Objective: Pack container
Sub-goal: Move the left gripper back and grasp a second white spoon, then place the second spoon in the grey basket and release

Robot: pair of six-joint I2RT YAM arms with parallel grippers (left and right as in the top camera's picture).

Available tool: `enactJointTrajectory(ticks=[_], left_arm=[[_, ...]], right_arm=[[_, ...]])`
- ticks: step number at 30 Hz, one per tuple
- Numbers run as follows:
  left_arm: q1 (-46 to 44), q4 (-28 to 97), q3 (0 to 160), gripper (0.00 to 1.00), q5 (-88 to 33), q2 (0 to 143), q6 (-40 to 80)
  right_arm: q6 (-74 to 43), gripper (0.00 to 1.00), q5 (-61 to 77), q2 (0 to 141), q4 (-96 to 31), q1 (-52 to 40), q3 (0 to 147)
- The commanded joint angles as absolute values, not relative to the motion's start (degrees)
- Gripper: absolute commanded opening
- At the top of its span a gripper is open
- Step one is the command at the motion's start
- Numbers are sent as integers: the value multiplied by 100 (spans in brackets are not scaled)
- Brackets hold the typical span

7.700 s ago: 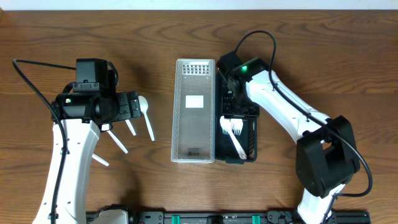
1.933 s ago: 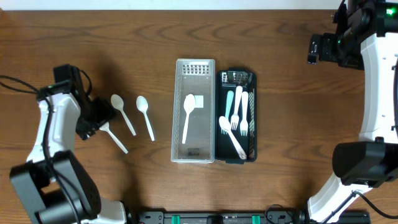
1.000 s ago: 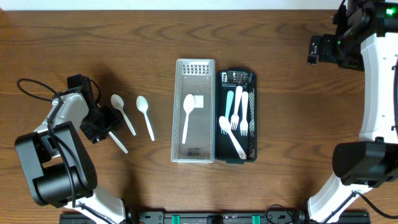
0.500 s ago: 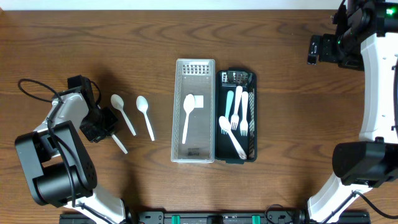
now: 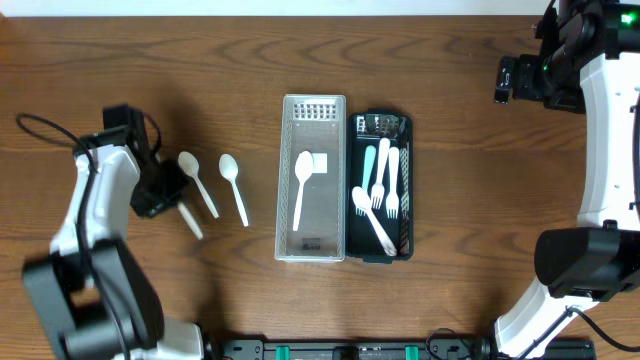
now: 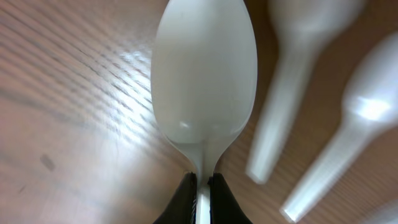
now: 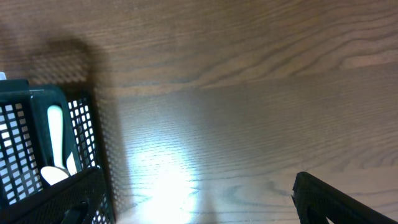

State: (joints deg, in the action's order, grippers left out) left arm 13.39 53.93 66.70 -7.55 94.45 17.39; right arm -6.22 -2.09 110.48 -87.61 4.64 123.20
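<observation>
Handle of spoon (image 6: 203, 81) hidden in left claw (image 6: 200, 194), neighbouring spoons (image 6: 281, 124) blurred, cropped

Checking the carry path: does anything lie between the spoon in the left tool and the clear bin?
A loose spoon and a second loose spoon lie flat between the held spoon and the clear bin. Lifted, it would probably pass above them.
</observation>
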Motion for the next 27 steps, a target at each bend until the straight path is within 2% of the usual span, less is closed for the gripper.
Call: enactJointTrajectory(ticks=[1, 7, 10, 14, 18, 27], left_arm=[[764, 5690, 7201, 6, -797, 8683, 1592], [-854, 5780, 7673, 6, -794, 8077, 1664], [-1715, 5610, 7758, 6, -794, 8173, 1662], [-2423, 5315, 7758, 6, -797, 8562, 1658], [-2797, 5061, 7758, 5, -794, 9214, 1651], [-2821, 4781, 7758, 6, -794, 10484, 1439]], right_arm=[[-526, 99, -189, 11006, -8761, 475, 12293], [-526, 99, -189, 11006, -8744, 475, 12293], [-526, 99, -189, 11006, -8746, 475, 12293], [-526, 99, -189, 11006, -8746, 475, 12293], [-526, 99, -189, 11006, -8757, 475, 12293], [-526, 99, -189, 11006, -8772, 475, 12293]])
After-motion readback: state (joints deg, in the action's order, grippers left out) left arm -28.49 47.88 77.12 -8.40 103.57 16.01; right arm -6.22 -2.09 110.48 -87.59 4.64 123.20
